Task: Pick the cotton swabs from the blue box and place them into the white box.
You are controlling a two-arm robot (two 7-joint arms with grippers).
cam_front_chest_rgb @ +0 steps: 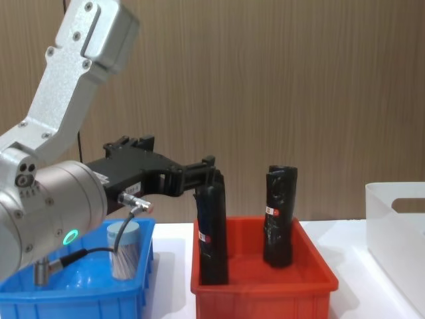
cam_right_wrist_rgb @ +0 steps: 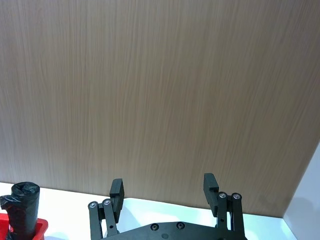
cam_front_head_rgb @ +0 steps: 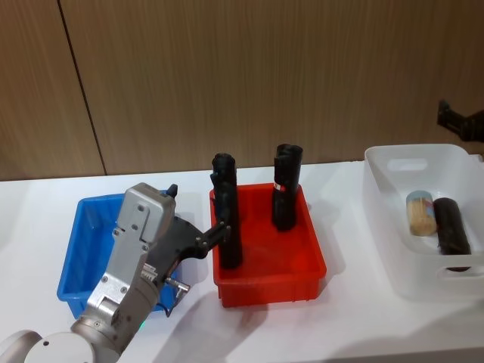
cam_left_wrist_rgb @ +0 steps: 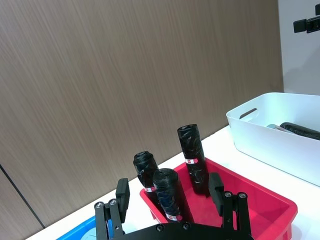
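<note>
One cotton swabs (cam_front_chest_rgb: 125,249) tub stands in the blue box (cam_front_head_rgb: 79,261), another lies in the white box (cam_front_head_rgb: 393,227) beside one roll of black plastic bags. Three rolls of black plastic bags stand in the red bin (cam_front_head_rgb: 268,283). White desk (cam_front_head_rgb: 340,325), wood-panel wall. Left tool (cam_left_wrist_rgb: 170,192) wide, empty, over the blue box's right edge; right tool (cam_right_wrist_rgb: 162,187) wide, empty.
</note>
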